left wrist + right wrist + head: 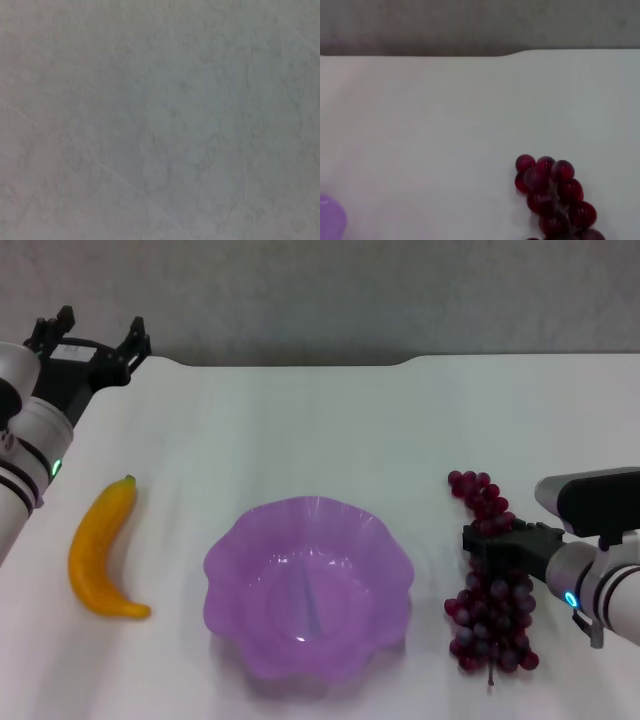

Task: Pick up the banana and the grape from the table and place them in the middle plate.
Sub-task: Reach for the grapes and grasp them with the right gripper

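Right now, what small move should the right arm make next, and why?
Probably close on the grapes and lift. The right end effector is already over the middle of the bunch, which lies on the table beside the empty plate. The left end effector is far back, away from the banana.

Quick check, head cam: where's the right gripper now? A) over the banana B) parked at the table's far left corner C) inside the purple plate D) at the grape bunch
D: in the head view the right gripper sits at the middle of the grape, right of the empty middle plate; the banana lies untouched on the plate's other side, and the left gripper is up at the far left.
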Tool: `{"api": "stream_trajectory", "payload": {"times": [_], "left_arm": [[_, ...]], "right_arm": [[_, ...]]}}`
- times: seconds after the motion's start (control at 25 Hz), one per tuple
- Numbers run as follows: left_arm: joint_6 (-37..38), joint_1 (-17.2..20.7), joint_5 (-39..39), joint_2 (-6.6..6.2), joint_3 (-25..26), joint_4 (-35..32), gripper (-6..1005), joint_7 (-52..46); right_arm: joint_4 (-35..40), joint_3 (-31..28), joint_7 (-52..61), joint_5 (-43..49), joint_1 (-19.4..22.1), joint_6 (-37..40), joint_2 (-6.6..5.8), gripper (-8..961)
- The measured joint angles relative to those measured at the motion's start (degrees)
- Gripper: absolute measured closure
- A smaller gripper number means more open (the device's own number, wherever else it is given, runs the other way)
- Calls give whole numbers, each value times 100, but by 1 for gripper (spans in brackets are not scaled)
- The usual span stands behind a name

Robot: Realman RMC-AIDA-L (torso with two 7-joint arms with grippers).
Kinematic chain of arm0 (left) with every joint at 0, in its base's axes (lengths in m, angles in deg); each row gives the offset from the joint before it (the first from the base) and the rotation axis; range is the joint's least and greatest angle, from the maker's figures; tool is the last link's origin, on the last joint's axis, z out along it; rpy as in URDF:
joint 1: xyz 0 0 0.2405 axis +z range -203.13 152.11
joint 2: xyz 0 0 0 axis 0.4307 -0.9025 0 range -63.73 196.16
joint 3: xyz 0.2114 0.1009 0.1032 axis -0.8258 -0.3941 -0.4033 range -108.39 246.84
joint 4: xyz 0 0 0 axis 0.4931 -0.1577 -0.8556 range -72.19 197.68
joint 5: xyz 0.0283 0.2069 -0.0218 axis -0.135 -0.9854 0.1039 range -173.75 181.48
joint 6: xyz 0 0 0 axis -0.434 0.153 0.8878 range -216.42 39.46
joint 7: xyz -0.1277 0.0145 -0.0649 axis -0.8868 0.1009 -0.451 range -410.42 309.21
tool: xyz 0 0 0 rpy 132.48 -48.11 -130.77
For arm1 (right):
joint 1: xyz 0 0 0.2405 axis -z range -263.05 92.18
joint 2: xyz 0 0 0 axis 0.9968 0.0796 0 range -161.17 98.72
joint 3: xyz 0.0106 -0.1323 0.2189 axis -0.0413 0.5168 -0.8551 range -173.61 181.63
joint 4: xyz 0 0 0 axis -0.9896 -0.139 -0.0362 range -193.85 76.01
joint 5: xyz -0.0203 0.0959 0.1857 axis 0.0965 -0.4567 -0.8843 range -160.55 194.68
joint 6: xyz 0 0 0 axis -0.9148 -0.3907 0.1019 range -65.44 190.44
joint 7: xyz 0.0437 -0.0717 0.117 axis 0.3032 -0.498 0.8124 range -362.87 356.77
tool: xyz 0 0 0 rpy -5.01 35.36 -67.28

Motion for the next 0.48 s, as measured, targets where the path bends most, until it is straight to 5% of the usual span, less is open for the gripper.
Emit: {"api": "stream_trajectory", "payload": {"times": [0.48], "left_arm": [[0,0,0,0,-2,-10,123,6]], "right_arm": [[-69,133,130,1,3,-27,-17,197]]}}
